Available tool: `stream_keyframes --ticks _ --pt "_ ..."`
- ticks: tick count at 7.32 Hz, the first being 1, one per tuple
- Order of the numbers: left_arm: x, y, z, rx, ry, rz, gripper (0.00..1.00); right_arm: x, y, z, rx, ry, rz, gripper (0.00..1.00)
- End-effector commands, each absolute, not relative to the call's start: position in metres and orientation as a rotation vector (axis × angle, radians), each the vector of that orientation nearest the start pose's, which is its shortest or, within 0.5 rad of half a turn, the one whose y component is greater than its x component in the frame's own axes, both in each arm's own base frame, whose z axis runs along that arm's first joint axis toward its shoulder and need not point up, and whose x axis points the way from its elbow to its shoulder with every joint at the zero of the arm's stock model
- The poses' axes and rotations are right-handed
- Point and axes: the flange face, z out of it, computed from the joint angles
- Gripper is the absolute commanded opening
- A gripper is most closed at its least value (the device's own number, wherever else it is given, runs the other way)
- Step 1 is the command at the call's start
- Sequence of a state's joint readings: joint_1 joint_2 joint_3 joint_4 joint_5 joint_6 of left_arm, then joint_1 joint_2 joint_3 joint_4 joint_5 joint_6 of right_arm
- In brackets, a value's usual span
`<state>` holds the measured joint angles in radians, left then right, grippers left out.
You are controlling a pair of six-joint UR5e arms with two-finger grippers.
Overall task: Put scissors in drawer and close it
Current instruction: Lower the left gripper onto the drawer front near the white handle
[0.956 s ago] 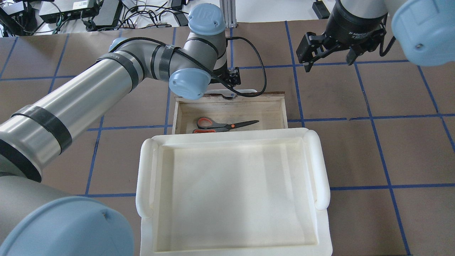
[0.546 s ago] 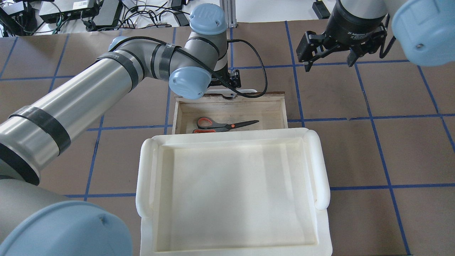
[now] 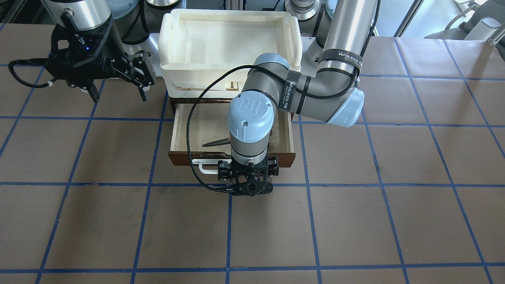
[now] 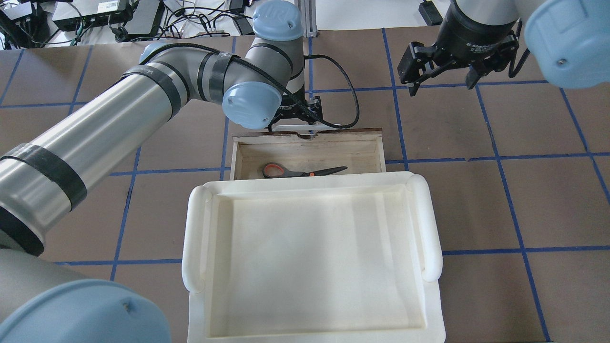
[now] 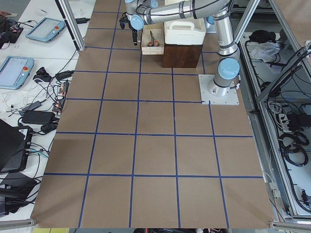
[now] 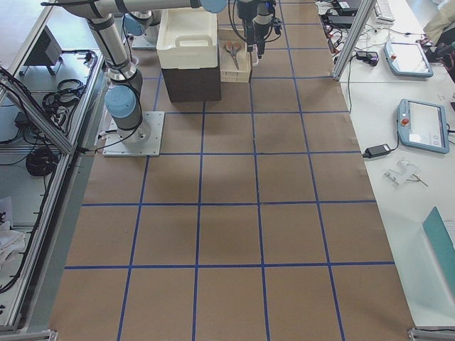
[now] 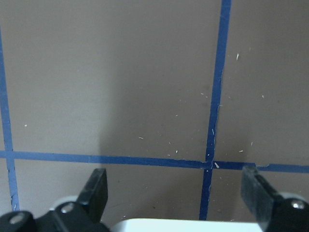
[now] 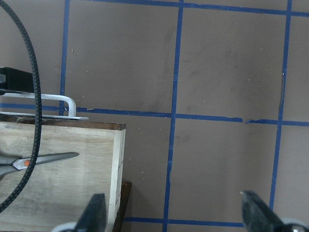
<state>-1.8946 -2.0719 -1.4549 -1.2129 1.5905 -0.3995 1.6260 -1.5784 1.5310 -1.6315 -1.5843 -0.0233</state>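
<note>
You had the scissors (image 4: 305,172) flat inside the drawer (image 4: 382,151): grey blades, grey handles, orange-red inner loops. The blades pointed to the robot's right, and one loop was partly hidden by the cream tray (image 4: 431,224) rim. The drawer stood part open. The left gripper (image 7: 176,193) sat at the drawer front over the white handle (image 7: 183,226), fingers spread, gripping nothing. The scissors lay just behind it, not touching. The right gripper (image 4: 441,83) hung released, well off to the side.

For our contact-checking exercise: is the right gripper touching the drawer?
Apart. The overhead view shows the right gripper open beyond the drawer, with bare brown table between them.
</note>
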Motion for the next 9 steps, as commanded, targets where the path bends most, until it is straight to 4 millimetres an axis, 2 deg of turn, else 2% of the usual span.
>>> stream_keyframes --ticks 1,9 --pt "-0.336 -0.586 0.297 -0.126 3.106 0.072 1.00 0.160 -0.490 0.518 -0.125 3.142 -0.172 1.00" --pt "-0.329 -0.561 0.292 -0.126 3.033 0.350 1.00 0.159 -0.491 0.516 -0.130 3.141 -0.164 1.00"
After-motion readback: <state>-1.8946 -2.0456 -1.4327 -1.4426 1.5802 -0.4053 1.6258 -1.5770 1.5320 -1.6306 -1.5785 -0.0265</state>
